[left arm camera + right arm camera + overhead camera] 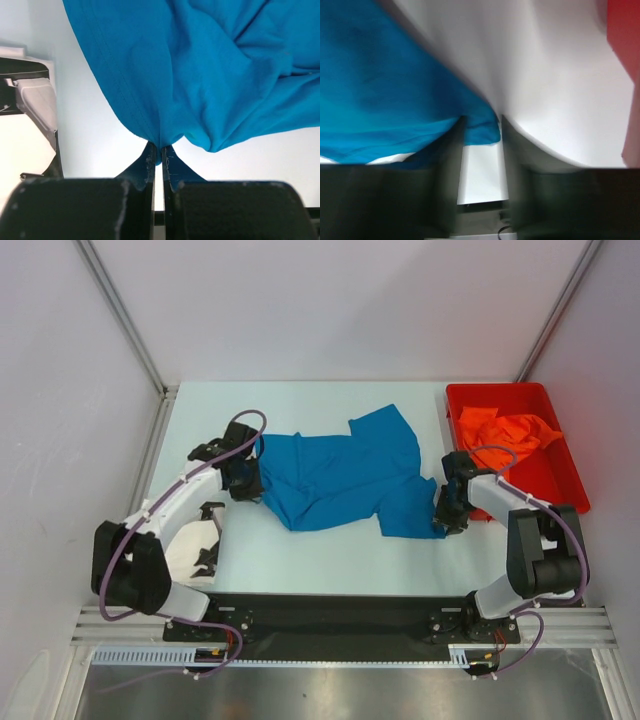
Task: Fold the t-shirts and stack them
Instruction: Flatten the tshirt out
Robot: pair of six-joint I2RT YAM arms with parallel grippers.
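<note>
The bright blue t-shirt lies crumpled and spread on the table's middle. My left gripper is shut on its left edge; in the left wrist view the cloth is pinched between the fingertips. My right gripper is at the shirt's near right corner, jaws apart, with the corner of the cloth between them; that view is blurred. The white t-shirt with black blotches lies folded at the near left, partly under my left arm. The orange t-shirt lies bunched in the bin.
The red plastic bin stands at the far right, just behind my right arm; its wall shows in the right wrist view. Light walls with metal posts enclose the table on three sides.
</note>
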